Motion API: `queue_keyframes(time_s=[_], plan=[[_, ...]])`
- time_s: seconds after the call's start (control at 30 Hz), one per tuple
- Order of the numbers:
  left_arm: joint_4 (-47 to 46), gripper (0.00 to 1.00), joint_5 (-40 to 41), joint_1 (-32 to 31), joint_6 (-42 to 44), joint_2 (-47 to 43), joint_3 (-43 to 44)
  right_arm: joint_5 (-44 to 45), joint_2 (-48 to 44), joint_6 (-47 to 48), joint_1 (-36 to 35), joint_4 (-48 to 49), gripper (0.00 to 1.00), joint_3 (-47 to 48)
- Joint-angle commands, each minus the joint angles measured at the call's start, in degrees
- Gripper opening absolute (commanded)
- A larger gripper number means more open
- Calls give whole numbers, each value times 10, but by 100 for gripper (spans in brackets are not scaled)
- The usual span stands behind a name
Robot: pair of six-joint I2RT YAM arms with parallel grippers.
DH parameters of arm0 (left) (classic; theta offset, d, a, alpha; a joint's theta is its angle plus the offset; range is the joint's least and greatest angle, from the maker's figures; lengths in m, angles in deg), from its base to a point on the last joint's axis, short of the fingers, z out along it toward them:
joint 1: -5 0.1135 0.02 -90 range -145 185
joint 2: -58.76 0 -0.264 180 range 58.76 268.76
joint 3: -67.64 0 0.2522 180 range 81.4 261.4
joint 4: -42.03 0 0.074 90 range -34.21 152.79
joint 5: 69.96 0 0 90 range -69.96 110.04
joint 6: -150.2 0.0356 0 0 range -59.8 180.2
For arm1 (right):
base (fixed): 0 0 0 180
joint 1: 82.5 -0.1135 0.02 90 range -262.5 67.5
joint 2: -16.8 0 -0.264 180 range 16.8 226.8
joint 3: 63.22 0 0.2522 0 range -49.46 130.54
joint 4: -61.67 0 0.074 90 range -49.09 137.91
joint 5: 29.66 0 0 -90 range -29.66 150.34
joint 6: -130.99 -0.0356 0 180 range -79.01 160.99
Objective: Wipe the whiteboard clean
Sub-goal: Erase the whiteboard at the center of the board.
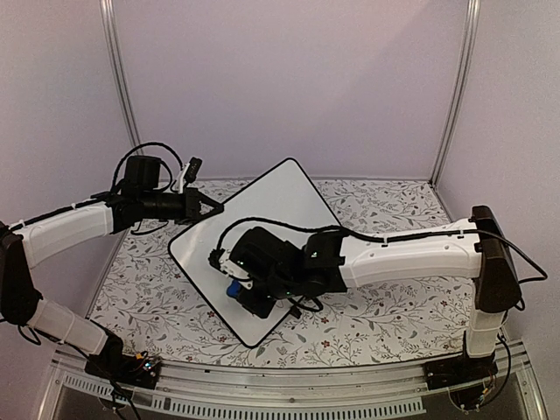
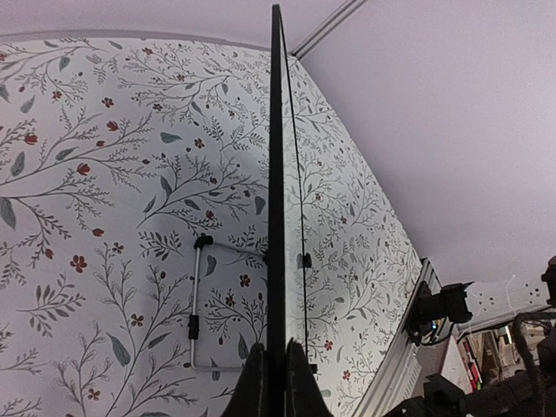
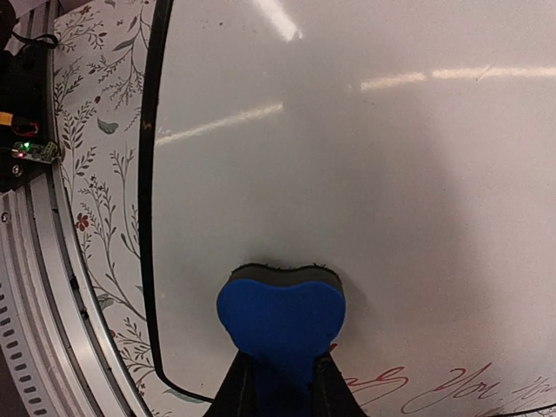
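The whiteboard (image 1: 278, 203) is held up at a slant, turned like a diamond, above the floral table. My left gripper (image 1: 210, 207) is shut on its upper-left edge. In the left wrist view the whiteboard (image 2: 276, 174) shows edge-on as a thin black rim, clamped in the left gripper (image 2: 276, 384). My right gripper (image 1: 238, 282) is shut on a blue eraser (image 1: 234, 290) over the board's lower part. In the right wrist view the right gripper (image 3: 280, 393) presses the blue eraser (image 3: 280, 314) flat against the whiteboard (image 3: 347, 156). Red handwriting (image 3: 452, 384) remains beside the eraser at the bottom.
A floral tablecloth (image 1: 385, 306) covers the table. An aluminium rail (image 1: 289, 389) runs along the near edge, with both arm bases on it. Metal posts (image 1: 455, 87) and pale walls close the back. A wire stand (image 2: 195, 304) shows behind the board.
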Motion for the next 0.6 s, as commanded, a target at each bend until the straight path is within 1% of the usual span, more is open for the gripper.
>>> queue_keyframes(time_s=[0.0,0.57], plan=[[15,0,31,2,13,4,-3,-26,15,-6,-2,-6,8,-4],[15,0,33,2,14,5,-3,-38,19,-31,-2,-14,8,-60]])
